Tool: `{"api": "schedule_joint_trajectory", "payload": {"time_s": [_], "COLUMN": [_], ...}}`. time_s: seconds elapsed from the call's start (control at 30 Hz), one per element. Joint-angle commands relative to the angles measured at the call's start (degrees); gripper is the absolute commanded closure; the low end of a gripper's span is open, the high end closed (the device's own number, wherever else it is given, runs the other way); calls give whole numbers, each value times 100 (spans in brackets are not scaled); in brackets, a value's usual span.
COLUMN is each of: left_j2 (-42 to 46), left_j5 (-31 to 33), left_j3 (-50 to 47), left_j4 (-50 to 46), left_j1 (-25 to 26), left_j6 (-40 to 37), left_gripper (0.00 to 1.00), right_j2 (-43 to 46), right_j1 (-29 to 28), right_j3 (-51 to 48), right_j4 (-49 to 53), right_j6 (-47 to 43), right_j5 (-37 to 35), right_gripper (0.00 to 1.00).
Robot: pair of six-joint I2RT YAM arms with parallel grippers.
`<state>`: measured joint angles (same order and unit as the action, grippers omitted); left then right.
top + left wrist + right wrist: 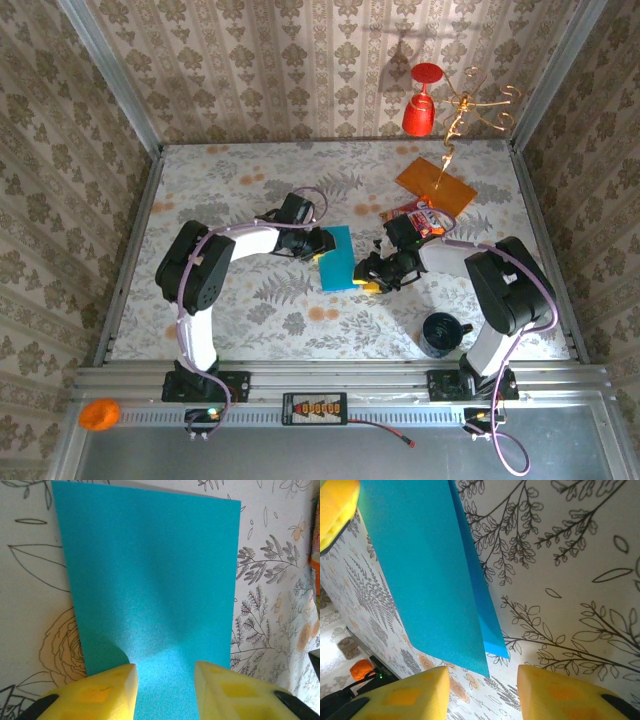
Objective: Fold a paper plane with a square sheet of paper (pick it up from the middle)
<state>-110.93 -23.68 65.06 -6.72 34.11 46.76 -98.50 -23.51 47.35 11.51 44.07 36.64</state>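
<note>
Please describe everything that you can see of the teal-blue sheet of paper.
The square sheet of paper is thin, plain teal-blue, matt and unmarked. It lies on the flowered table, folded to a rectangle; the right wrist view shows two layers, the lower peeking out past the upper. One corner is slightly raised beside a yellow finger of the right pincer.

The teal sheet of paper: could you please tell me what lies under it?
The teal sheet of paper is folded: a second teal layer peeks out under its top layer, with the floral table below. The table beneath it is covered.
</note>
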Motion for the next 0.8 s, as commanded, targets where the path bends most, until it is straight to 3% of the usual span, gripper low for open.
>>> {"api": "schedule_joint_trajectory", "payload": {"time_s": [0.0, 0.27, 0.6, 0.77], "left_j2": [-135, -169, -170, 72], "left_j5": [136, 123, 157, 198], "left_j3": [88, 45, 86, 244], "left_j4": [-408, -418, -425, -564], "left_j1": [26, 34, 96, 122], "left_j6": [-72, -97, -71, -133], "left_gripper": [63, 64, 63, 63], "right_j2": [-104, -204, -218, -201], "right_j1": [-60, -69, -47, 15], "right_j3": [45, -61, -77, -134], "right_j4": [-176, -734, -706, -608], "right_j6": [128, 371, 356, 339], "right_j5": [273, 371, 380, 297], "right_gripper": [63, 71, 80, 91]}}
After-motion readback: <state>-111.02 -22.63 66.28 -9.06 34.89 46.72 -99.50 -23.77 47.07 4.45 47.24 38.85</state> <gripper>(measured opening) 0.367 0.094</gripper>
